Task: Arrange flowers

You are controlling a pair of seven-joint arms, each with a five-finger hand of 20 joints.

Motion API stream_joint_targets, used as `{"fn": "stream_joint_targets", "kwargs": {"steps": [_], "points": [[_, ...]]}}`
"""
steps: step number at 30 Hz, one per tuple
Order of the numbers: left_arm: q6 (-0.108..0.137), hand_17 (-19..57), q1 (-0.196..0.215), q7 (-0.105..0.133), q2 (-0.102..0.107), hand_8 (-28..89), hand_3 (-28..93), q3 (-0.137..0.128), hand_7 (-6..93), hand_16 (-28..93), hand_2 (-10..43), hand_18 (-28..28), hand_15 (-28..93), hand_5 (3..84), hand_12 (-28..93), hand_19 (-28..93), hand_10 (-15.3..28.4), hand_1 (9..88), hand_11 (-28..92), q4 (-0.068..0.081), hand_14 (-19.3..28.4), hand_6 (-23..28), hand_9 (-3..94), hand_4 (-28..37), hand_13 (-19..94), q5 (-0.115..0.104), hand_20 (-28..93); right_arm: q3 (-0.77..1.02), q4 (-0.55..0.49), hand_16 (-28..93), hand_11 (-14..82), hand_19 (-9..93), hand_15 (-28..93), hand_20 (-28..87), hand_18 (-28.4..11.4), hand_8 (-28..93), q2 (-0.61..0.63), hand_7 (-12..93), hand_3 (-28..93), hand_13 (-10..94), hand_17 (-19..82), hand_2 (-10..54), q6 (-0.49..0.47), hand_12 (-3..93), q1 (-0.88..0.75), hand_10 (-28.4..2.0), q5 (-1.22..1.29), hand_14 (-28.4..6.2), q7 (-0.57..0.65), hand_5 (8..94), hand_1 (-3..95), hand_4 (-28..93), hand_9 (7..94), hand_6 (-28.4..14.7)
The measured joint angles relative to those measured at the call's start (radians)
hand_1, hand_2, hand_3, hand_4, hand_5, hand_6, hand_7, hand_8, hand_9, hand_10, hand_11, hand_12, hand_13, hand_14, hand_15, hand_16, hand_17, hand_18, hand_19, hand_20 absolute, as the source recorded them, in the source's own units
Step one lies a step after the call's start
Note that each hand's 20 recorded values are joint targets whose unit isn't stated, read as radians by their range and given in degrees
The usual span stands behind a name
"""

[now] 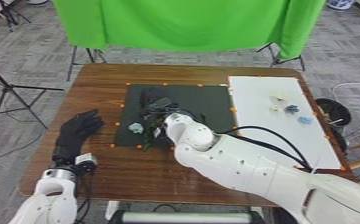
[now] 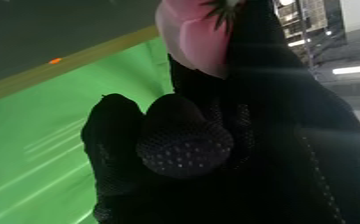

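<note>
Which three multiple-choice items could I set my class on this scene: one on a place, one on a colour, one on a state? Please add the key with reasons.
1. In the head view, where is the robot's left hand?
A) Over the white sheet
B) Left of the dark mat
C) Against the green cloth

2. What colour are the petals of the flower beside the right hand?
A) Yellow
B) Blue
C) Pink

3. How are the left hand's fingers?
A) Extended
B) Clenched in a fist
C) Wrapped round a vase

Key:
1: B, since the head view shows that hand over the brown wood to the mat's left.
2: C, since the right wrist view shows pink petals next to the black glove.
3: A, since the fingers reach out from the palm, away from the arm.
</note>
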Motion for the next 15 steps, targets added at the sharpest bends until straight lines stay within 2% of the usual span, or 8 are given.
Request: {"fn": "stream_joint_targets", "kwargs": {"steps": [6,15], "points": [[-0.003,12.1,-0.001,-0.001,0.0,-6,68,0.002,16.7,1,-6.2,12.0,21,50.5,15,8,13.2,18.2,19,0.001,16.5,1.5,48.7,-28.3,41,0.001,23,0.0,0.0,31,3.3,93,66,56,-12.6,3,0.0,26,63,89,64,-9.5,-0.015,31.7,-0.001,-9.1,-0.001,-1.4,0.002,76.1,59.2,-17,79.9,3.3],[-0.005,12.1,-0.002,-0.001,0.0,-6,68,0.002,16.8,1,-6.4,12.0,21,50.4,15,8,13.1,18.5,19,0.001,16.5,1.5,48.7,-28.3,41,0.001,23,0.002,0.0,30,13.6,93,66,55,-12.3,2,0.002,26,64,88,63,-9.5,-0.042,21.1,-0.001,-10.6,-0.014,-1.2,0.014,72.0,57.1,-17,69.5,3.3]]}}
